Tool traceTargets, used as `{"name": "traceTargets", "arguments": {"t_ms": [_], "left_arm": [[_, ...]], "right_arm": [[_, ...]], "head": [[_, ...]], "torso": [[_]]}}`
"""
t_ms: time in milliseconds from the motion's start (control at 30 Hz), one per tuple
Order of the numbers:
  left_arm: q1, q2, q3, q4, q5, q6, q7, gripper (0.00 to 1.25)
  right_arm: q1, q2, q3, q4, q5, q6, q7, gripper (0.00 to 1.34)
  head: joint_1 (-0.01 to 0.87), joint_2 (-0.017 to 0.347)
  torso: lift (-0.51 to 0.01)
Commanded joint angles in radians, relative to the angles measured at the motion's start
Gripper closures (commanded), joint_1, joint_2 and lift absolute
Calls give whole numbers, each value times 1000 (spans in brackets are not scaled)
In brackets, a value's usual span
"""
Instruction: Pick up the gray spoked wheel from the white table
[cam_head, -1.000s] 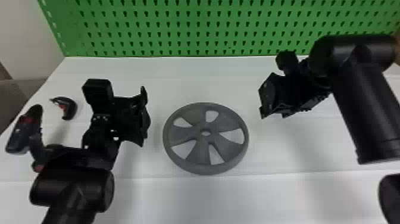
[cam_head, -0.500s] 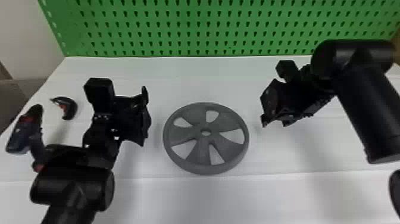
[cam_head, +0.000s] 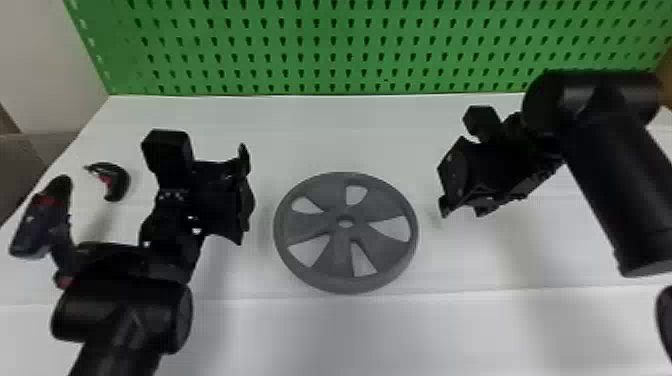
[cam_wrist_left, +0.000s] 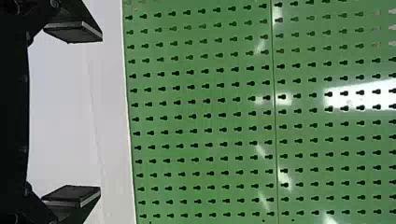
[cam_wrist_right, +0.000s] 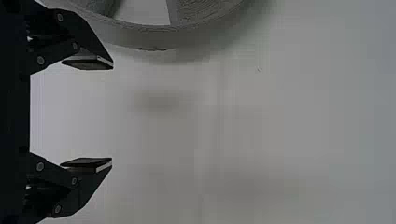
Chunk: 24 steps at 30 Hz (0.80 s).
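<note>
The gray spoked wheel (cam_head: 345, 260) lies flat on the white table (cam_head: 320, 330), midway between the two arms. My left gripper (cam_head: 245, 192) is to its left, clear of the rim. On the other side, my right gripper (cam_head: 442, 192) is held above the table, to the right of the wheel. In the left wrist view the left gripper (cam_wrist_left: 100, 114) has its fingers wide apart with nothing between them. The right wrist view shows the right gripper (cam_wrist_right: 112, 114) open and empty, with part of the wheel (cam_wrist_right: 154, 36) close to one finger.
A green pegboard (cam_head: 320, 50) stands along the table's back edge. At the far left lie a dark power tool (cam_head: 42, 220) with red parts and a small black and red curved object (cam_head: 115, 182), both beside the left arm.
My right gripper has turned and its front end has dipped slightly lower in the head view, while its forearm has shifted a little. The left arm and wheel have stayed put.
</note>
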<state>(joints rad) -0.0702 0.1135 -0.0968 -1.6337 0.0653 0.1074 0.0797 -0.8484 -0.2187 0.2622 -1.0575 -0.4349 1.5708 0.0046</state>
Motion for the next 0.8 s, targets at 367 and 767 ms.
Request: {"name": "traceTargets", "arguments": {"t_ms": [367,767], "left_arm": [[-2,0,-1,2,1,0,0,128],[-3,0,-4,5,1,0,0,128]], "right_arm": [[-26,12,103,8,-73,1,0,519],[-47,21,183,10,-159,1,0,521]], "head": [[767,35],[767,35]], "torso": [[-107],[-107]]}}
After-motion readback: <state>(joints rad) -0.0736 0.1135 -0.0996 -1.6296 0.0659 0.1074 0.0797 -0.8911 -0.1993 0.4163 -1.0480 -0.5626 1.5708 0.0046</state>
